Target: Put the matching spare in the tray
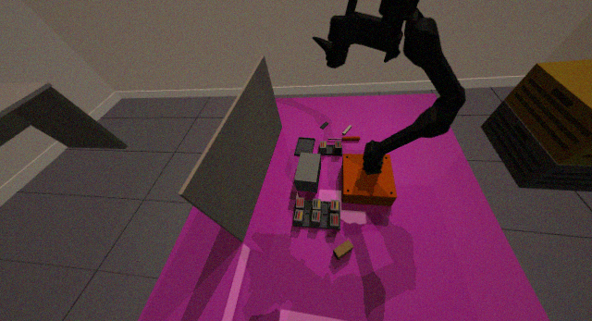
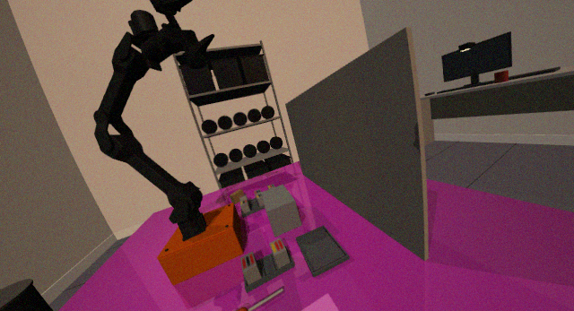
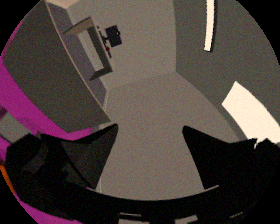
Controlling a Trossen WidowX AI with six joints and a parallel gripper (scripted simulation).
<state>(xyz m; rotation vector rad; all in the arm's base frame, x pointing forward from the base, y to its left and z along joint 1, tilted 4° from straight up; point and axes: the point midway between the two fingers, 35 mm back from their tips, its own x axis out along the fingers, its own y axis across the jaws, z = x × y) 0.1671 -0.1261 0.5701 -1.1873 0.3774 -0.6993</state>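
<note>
My gripper (image 1: 317,16) (image 2: 204,16) (image 3: 151,128) is open and empty, raised high above the table. The dark grey tray (image 1: 304,146) (image 2: 322,250) is empty. Beside it a small rack (image 1: 330,150) (image 2: 269,269) holds two grey units with striped coloured labels, one unit (image 2: 250,268) at its left end and one unit (image 2: 280,253) at its right end in the exterior view. A larger rack (image 1: 307,216) holds several similar units. The printed codes are not readable, and I cannot tell which unit is the mounted one.
A grey box (image 1: 308,168) (image 2: 282,208) stands between the racks. The orange base block (image 1: 365,187) (image 2: 206,253) carries the arm. A tall grey panel (image 1: 240,159) (image 2: 359,141) (image 3: 46,65) stands beyond the tray. A screwdriver (image 1: 351,139) and a tan block (image 1: 343,249) lie on the magenta table.
</note>
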